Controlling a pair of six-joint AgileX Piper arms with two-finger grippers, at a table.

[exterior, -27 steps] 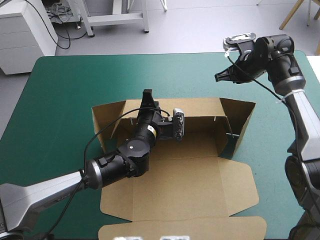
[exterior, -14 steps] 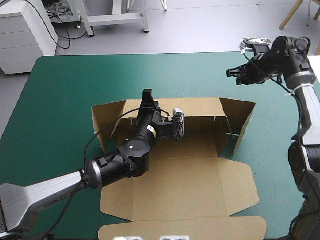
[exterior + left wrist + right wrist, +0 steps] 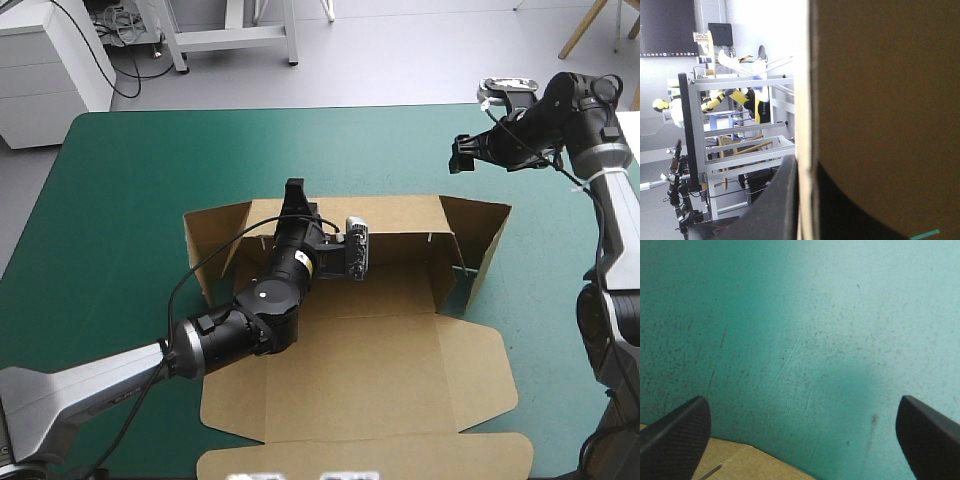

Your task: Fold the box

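My left end effector (image 3: 294, 190) apparently pinching the rear wall of the brown box (image 3: 370, 340), my right end effector (image 3: 462, 156) spread wide, above the teal-green table (image 3: 150, 160) beyond its far right corner

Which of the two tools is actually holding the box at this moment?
The left tool, shut on the raised far wall of the box. The right tool is open, above bare teal-green cover beyond the box.

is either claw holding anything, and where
Left claw grips the box by the top edge of its far wall; right claw is open, empty.
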